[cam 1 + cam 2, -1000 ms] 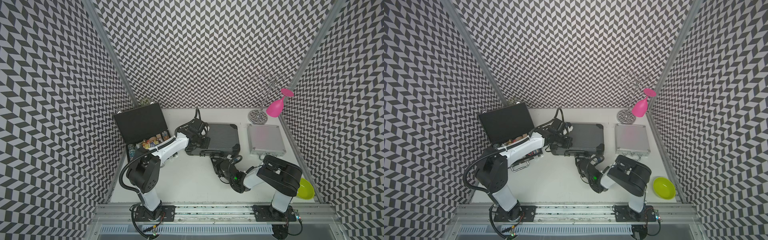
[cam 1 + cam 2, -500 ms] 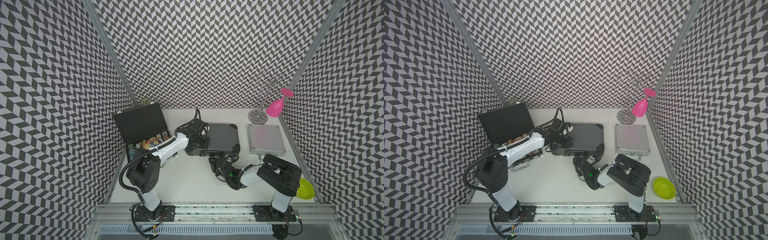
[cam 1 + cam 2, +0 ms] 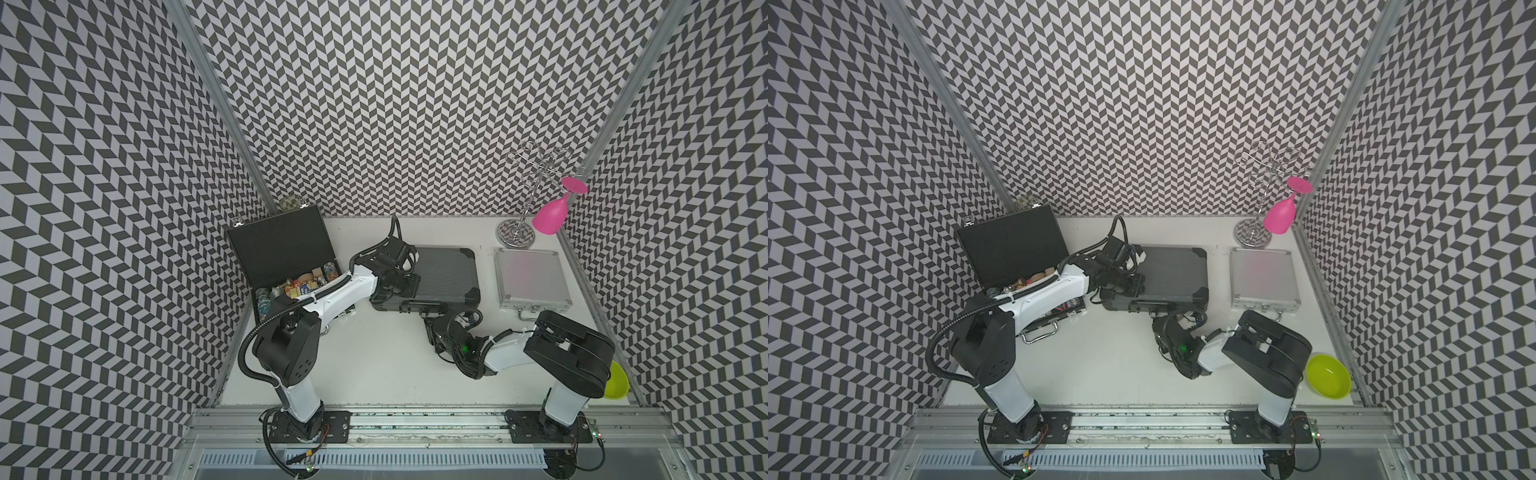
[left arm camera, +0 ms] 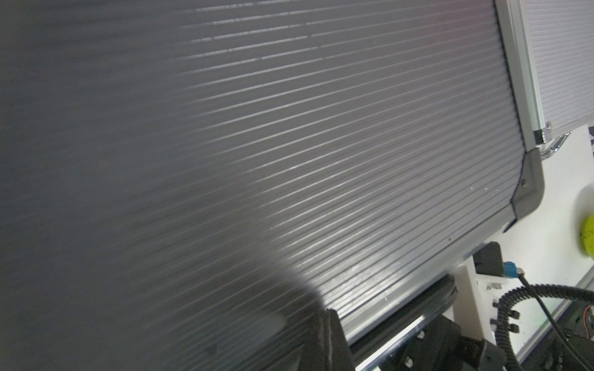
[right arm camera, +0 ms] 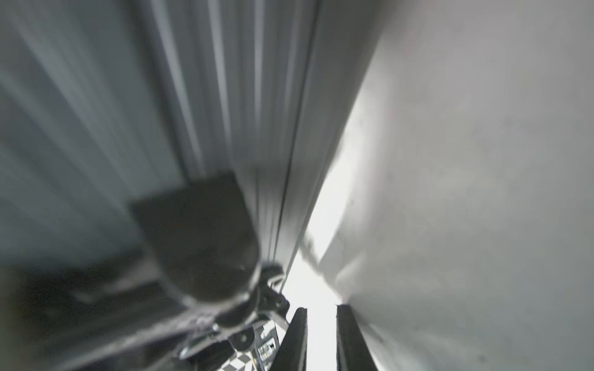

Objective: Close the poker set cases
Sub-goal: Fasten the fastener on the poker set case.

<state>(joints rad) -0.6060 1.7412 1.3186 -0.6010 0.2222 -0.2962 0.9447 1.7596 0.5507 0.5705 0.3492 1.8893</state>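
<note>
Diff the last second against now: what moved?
The right pincer crept a little toward the front edge of the ribbed grey case, jaws narrowly apart, holding nothing. Unchanged: left pincer shut, resting on that case's lid; black case open; silver case closed.

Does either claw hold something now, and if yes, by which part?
Nothing is held. The left claw is shut, empty, on the lid of the ribbed grey case. The right claw shows an empty gap beside that case's front.
</note>
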